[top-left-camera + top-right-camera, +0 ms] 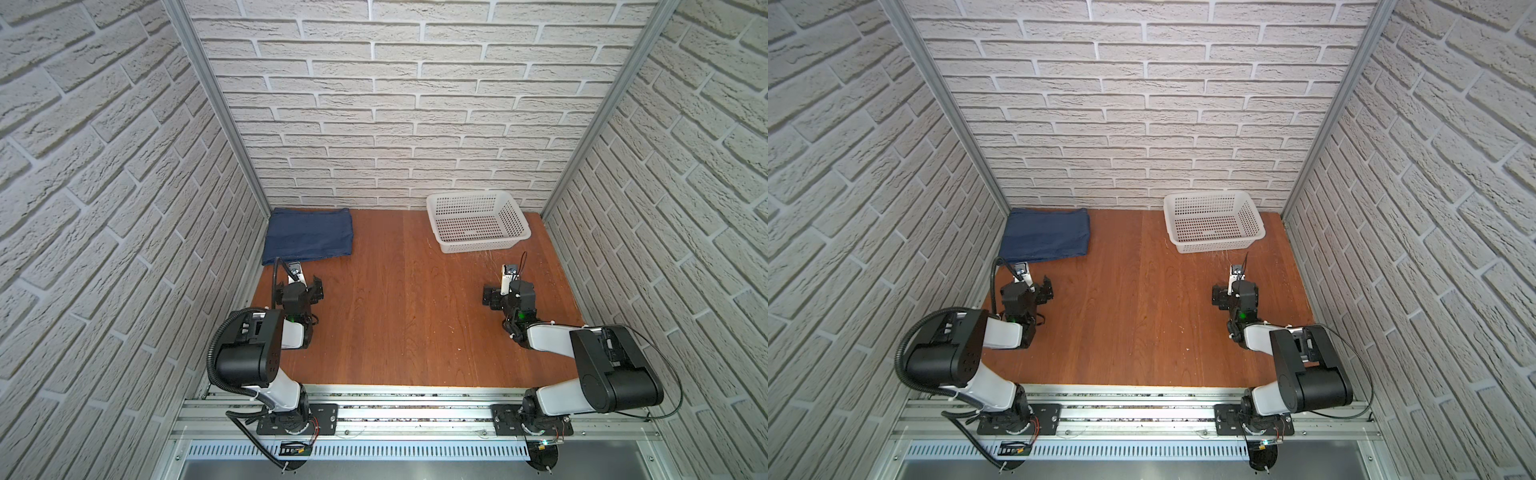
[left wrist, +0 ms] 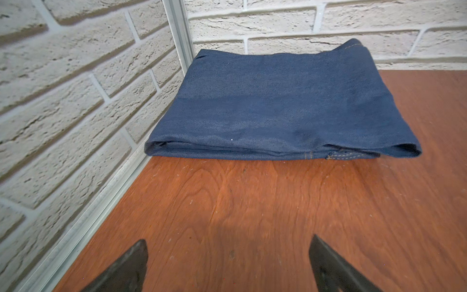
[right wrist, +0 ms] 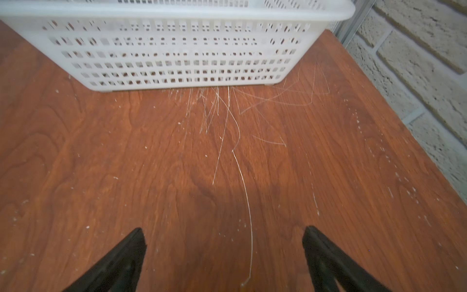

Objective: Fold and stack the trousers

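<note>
The trousers (image 1: 308, 235) are lying folded into a flat blue block on the table (image 1: 407, 311), well apart from the white basket (image 1: 513, 219) and level with it along the back wall, tucked into the far corner opposite the basket's. The basket itself is sitting empty. Both arms are hanging low over bare wood: the right gripper (image 1: 492, 297) is hovering just in front of the basket's near wall (image 3: 177, 50), the left gripper (image 1: 312, 291) far over on the side away from the basket, facing the bundle. Each one's jaws are standing wide apart with nothing between them, as the wrist views are showing (image 2: 229, 240) (image 3: 223, 228). To my eye the folding is looking finished, so the step in hand seems to be backing off cleanly. Doing that well means keeping the jaws spread and lifting before swinging, since the top layer of the trousers (image 2: 283, 106) is gaping a little at the front corner nearer the basket, and a passing finger could catch that lip and drag the fold open. The right arm should likewise be rising straight, so it is not nudging the basket.
</note>
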Action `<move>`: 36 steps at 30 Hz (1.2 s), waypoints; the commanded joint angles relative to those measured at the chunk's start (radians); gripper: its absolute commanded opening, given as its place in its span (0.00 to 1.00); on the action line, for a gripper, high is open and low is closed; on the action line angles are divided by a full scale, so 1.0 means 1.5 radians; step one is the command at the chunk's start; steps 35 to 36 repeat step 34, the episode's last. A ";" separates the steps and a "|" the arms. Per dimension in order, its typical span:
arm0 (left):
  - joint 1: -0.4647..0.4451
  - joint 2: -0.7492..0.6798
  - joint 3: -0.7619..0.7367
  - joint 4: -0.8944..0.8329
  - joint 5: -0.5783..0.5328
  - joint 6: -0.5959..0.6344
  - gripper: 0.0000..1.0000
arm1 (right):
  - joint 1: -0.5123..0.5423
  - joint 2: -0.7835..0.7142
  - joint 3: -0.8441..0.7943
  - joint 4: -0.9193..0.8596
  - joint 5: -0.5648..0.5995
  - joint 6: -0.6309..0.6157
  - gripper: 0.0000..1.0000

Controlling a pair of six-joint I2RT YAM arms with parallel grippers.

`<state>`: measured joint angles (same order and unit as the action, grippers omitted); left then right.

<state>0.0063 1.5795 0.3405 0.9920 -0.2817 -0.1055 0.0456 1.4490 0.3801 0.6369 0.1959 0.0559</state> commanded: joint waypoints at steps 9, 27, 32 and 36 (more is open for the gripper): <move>-0.003 -0.001 0.005 0.007 0.000 0.010 0.98 | 0.001 -0.014 0.001 0.064 -0.006 0.005 1.00; 0.011 -0.001 0.015 -0.014 0.031 0.003 0.98 | 0.001 -0.014 0.003 0.063 -0.006 0.005 1.00; 0.016 -0.003 0.018 -0.019 0.041 0.000 0.98 | 0.001 -0.014 0.004 0.062 -0.006 0.005 1.00; 0.016 -0.003 0.017 -0.018 0.042 0.002 0.98 | 0.001 -0.013 0.003 0.062 -0.006 0.005 1.00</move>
